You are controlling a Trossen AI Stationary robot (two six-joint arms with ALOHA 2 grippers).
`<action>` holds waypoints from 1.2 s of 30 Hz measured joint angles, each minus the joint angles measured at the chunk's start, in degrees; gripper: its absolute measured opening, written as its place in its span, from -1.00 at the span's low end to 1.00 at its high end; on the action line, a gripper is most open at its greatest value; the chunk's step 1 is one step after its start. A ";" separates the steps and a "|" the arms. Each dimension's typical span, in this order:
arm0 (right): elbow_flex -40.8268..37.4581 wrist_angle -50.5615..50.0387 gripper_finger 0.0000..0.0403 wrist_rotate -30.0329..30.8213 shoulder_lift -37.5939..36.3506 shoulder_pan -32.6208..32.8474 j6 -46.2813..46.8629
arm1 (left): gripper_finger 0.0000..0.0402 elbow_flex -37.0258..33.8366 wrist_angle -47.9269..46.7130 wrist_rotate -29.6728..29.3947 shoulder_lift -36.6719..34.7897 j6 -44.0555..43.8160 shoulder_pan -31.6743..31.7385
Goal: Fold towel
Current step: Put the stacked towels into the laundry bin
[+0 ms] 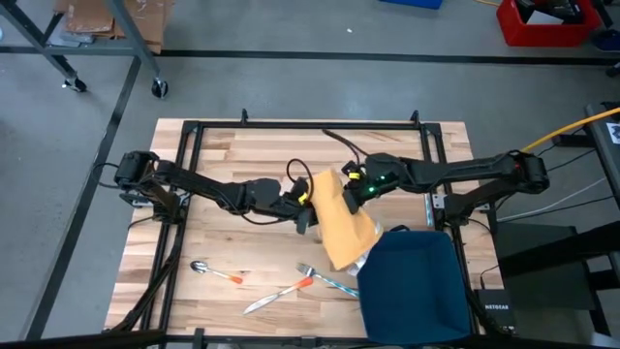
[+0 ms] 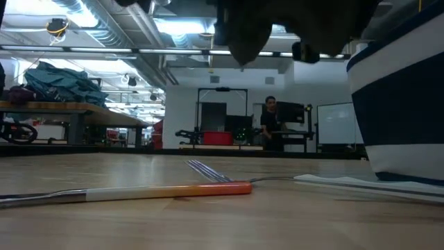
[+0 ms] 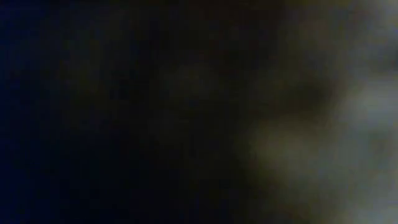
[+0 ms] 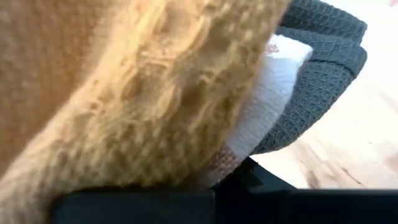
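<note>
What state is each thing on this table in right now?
Tan towel: lifted, hanging between both grippers.
Left gripper: shut on towel's edge.
Right gripper: shut on towel's edge.
Blue bin: standing on table.
Fork: lying flat.
Spoon: lying flat.
Knife: lying flat.

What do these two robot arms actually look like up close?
Both the left arm and right arm are slim, dark and jointed, mounted at opposite table edges. Black cables loop near their wrists. The right arm shows small green lights; the left has a yellow marking near its wrist.
</note>
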 joint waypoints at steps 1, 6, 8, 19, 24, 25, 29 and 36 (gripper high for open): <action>0.00 0.04 -0.96 0.47 -0.74 0.67 0.09 | -0.98 0.58 0.04 -0.06 0.04 0.59 -0.22; 0.05 0.28 -0.96 4.42 -3.50 3.97 0.31 | -0.98 2.94 0.07 -1.51 0.15 1.36 -1.83; 0.11 0.28 -0.96 6.64 -4.22 5.55 0.90 | -0.99 3.42 0.18 -2.01 0.17 2.50 -2.49; 0.11 -5.10 -0.96 16.31 -5.13 12.56 1.96 | -0.99 4.45 0.14 -9.00 3.07 2.12 -7.21; 0.00 -9.73 -0.96 19.91 -5.29 17.21 3.31 | -0.99 8.75 -0.44 -9.16 8.55 0.61 -8.57; 0.00 -10.91 -0.96 20.82 -5.35 18.35 4.49 | -0.99 9.77 -0.58 -8.99 9.54 0.62 -8.80; 0.00 -15.16 -0.96 25.07 -5.40 23.54 9.97 | -0.99 13.49 -0.92 -8.09 12.76 0.57 -9.68; 0.00 -17.73 -0.96 34.17 -5.87 33.24 18.96 | -0.99 18.73 -0.51 -6.94 17.65 0.23 -11.56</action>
